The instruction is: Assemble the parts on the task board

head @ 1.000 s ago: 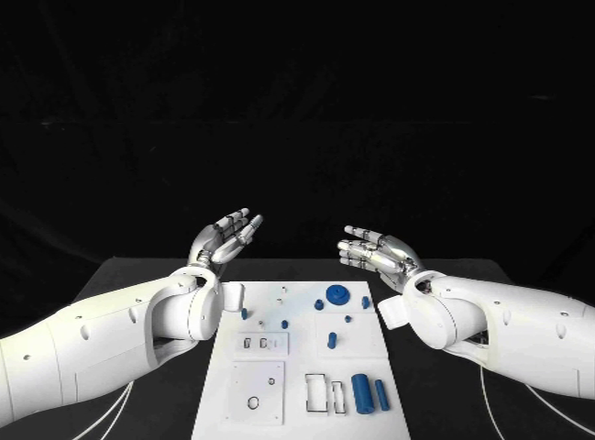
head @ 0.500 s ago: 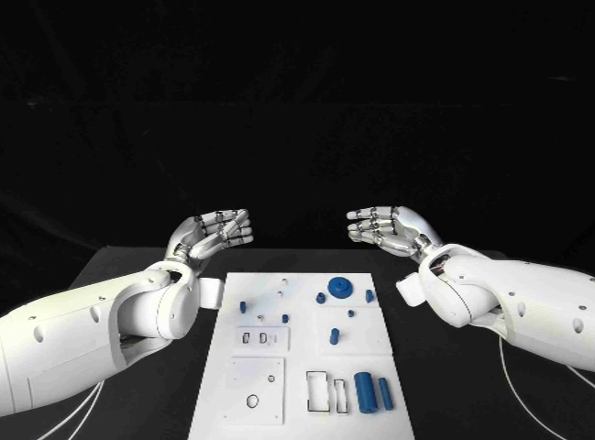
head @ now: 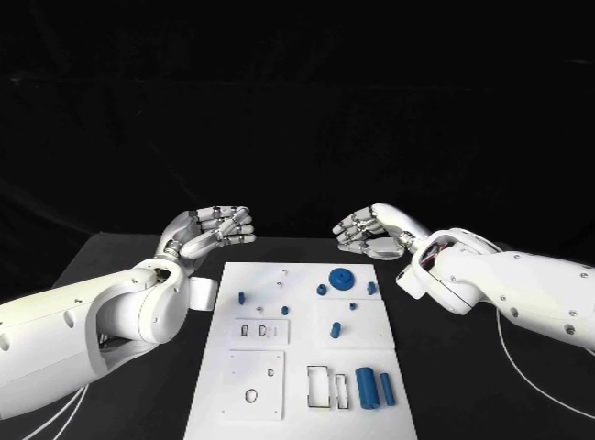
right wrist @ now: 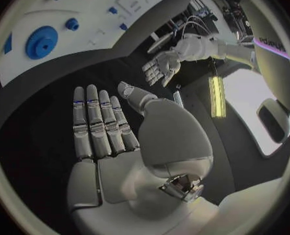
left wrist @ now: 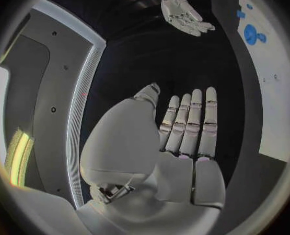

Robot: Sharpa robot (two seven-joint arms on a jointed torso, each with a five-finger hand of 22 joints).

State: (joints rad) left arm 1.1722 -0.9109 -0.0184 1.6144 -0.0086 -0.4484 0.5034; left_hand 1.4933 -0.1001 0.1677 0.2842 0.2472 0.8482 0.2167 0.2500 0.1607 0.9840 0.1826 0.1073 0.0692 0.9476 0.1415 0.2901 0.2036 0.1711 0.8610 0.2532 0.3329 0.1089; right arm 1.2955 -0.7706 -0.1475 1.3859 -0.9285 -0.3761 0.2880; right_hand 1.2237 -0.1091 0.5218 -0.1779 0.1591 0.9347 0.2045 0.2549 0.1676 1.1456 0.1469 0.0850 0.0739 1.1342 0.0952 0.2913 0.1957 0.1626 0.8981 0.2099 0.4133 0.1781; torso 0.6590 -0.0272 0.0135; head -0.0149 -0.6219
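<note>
Although nothing on the task board (head: 237,390) has been touched yet, you can see its nearest corner carries two blue cylinders (head: 368,389) lying flat beside a pair of rectangular slots, with a white block bearing a small ring hole to their left. Farther up the board sit several small blue pegs (head: 335,330), and near the far edge lies the large blue disc (head: 339,276) with a smaller blue piece on either side of it. Beyond that far edge both hands hang above the black table (head: 105,257), holding nothing. Your left hand (head: 207,229) has its fingers straight and side by side in its wrist view, palm bare; your right hand (head: 372,228) looks loosely curled from the head camera, though its own wrist view shows the fingers extended and close together, so treat it as empty and unclenched. Compared with a second ago, both arms have swung outward and back, uncovering the board's upper corners that the forearms were overlapping, and the hands have turned from spread, upturned palms to a more gathered pose. The parts have not moved. That reads as a repositioning before the first pick, so the assembly has yet to begin.
</note>
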